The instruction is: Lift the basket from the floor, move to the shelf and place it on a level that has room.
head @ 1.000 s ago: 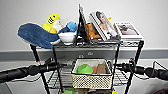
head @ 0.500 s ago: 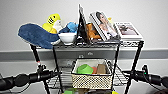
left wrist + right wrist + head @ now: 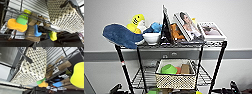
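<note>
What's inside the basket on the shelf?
Inside the basket sit a green bowl, something orange and a brown block. Whatever lies beneath them is hidden.

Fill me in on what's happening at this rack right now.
The robot faces the black wire shelf at close range. The woven basket, holding a green bowl and other small items, sits on the second tier from the top, under the crowded top tier with its plush whale, white bowl and books. Both wrist views look at the basket's side from close by. Toys lie on the tier below.
</note>
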Controlling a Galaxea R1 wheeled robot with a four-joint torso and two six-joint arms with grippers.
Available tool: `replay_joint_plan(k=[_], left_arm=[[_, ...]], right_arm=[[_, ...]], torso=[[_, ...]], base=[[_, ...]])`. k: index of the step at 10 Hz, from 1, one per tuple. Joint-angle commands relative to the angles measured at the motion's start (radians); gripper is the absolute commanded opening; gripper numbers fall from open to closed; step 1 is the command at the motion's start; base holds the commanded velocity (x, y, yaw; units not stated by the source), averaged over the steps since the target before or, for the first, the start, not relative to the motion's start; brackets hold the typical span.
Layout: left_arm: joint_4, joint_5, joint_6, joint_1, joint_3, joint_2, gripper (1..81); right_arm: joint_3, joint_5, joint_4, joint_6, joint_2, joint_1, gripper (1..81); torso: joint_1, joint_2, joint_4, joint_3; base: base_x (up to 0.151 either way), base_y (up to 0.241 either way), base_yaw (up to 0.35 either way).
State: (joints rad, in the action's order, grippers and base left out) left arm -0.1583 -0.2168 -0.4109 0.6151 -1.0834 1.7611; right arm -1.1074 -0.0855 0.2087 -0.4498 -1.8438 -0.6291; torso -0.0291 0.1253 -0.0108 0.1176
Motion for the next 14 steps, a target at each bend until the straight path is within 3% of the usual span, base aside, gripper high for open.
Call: replay_joint_plan(k=[1, 3, 5, 10, 14], left_arm=[[-0.052, -0.075, 0.003, 0.097, 0.056, -0.052, 81.1], [0.005, 0.037, 0.027, 0.263, 0.002, 0.024, 81.1], [0.091, 0.122, 0.027, 0.409, -0.089, 0.112, 81.1], [0.221, 0.300, 0.027, 0.644, -0.378, 0.350, 81.1], [0.292, 0.303, 0.029, 0.700, -0.608, 0.541, 81.1]], right_arm=[[0.060, -0.030, 0.011, 0.011, 0.067, -0.093, 81.1], [0.023, -0.028, -0.001, 0.017, 0.027, -0.218, 81.1], [-0.067, -0.022, -0.065, 0.022, -0.051, -0.336, 81.1], [-0.402, -0.014, -0.155, 0.033, -0.291, -0.504, 81.1], [-0.651, -0.013, -0.244, 0.034, -0.476, -0.608, 81.1]], torso=[[0.000, 0.000, 0.000, 0.000], [0.001, 0.001, 0.000, 0.000], [0.001, 0.001, 0.000, -0.001], [0.003, 0.002, 0.000, -0.002], [0.003, 0.002, 0.000, -0.003]], base=[[0.000, 0.000, 0.000], [0.000, 0.000, 0.000], [0.000, 0.000, 0.000], [0.000, 0.000, 0.000], [0.000, 0.000, 0.000]])
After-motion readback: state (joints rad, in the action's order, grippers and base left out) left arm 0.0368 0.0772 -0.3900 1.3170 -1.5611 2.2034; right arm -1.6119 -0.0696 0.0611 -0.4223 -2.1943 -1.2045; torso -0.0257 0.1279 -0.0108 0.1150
